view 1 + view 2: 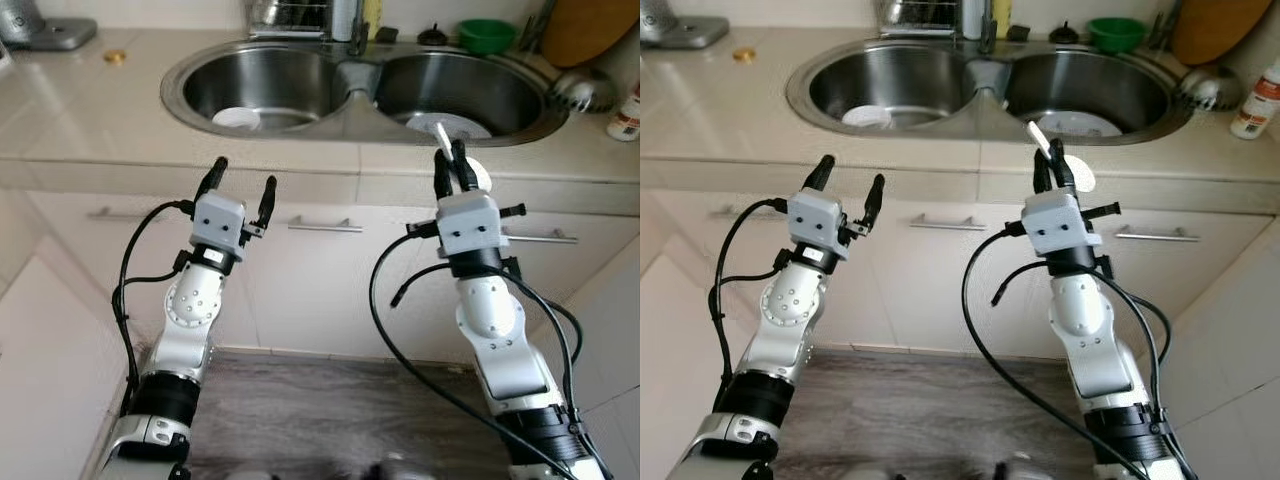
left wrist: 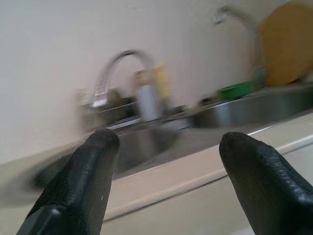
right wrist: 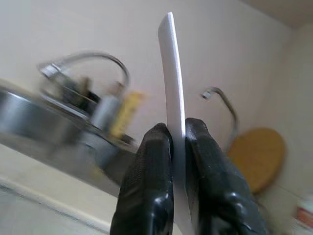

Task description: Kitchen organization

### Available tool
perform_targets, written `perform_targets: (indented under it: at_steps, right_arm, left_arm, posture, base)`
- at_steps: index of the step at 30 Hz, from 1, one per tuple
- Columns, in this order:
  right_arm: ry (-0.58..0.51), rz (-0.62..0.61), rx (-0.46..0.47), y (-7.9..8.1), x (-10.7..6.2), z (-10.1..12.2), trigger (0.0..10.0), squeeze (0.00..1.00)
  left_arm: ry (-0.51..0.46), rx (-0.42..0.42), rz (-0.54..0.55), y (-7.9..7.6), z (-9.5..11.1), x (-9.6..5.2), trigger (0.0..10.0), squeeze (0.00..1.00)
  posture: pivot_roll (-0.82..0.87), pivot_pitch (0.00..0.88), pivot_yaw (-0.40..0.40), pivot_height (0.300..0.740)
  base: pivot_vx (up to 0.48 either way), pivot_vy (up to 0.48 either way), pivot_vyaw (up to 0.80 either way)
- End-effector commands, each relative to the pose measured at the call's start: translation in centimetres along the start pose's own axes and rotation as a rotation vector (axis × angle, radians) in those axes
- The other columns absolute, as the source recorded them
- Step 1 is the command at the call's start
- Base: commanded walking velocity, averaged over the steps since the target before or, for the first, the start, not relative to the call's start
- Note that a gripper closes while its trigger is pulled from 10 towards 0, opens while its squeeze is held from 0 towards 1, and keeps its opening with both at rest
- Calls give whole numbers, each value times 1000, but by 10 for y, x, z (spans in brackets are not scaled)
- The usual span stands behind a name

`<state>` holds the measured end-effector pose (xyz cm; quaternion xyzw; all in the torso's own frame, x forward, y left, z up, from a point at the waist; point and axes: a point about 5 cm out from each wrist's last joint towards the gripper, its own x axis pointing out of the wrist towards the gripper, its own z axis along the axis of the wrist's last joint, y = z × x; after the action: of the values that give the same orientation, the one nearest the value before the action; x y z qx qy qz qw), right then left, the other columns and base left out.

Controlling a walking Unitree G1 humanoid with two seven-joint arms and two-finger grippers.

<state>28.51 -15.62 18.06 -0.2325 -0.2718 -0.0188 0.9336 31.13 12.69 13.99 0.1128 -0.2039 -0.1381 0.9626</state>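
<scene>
Two pincers hover before the table (image 1: 80, 130) edge: the right pincer (image 1: 449, 170) clenches a white utensil (image 3: 172, 88) edge-on, upright, likely to carry it clear of the sink (image 1: 345, 110); the left pincer (image 1: 240, 185) is spread, holding nothing, ready to help

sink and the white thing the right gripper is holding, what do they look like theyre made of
The sink looks like brushed stainless steel: silvery grey with soft reflections in both basins. The white thing, pinched edge-on in the right gripper, is thin, smooth and glossy, probably a ceramic or plastic utensil; the look leaves that open.
</scene>
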Motion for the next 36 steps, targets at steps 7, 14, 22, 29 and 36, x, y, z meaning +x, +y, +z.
perform_targets:
  at_steps: [7,14,22,29,36]
  right_arm:
    - [-43,-12,22,2,6,10,10000,0]
    - [-52,-21,24,0,8,12,10000,0]
    - [-54,-16,25,1,9,13,10000,0]
    - [-47,-15,30,2,9,12,10000,0]
    - [-27,9,55,5,9,9,10000,0]
  left_arm:
    - [-34,41,23,13,7,4,10000,0]
    - [-60,46,52,19,13,9,10000,0]
    - [-60,48,56,19,13,8,10000,0]
    - [-58,46,58,19,13,8,10000,0]
    - [-57,46,58,19,12,8,10000,0]
  posture:
    - [72,0,-22,740]
    - [72,0,-22,740]
    - [74,0,-23,740]
    - [73,0,-24,740]
    - [75,0,-24,740]
  base:
    - [303,0,0]
    - [302,0,0]
    - [302,0,0]
    - [303,0,0]
    - [300,0,0]
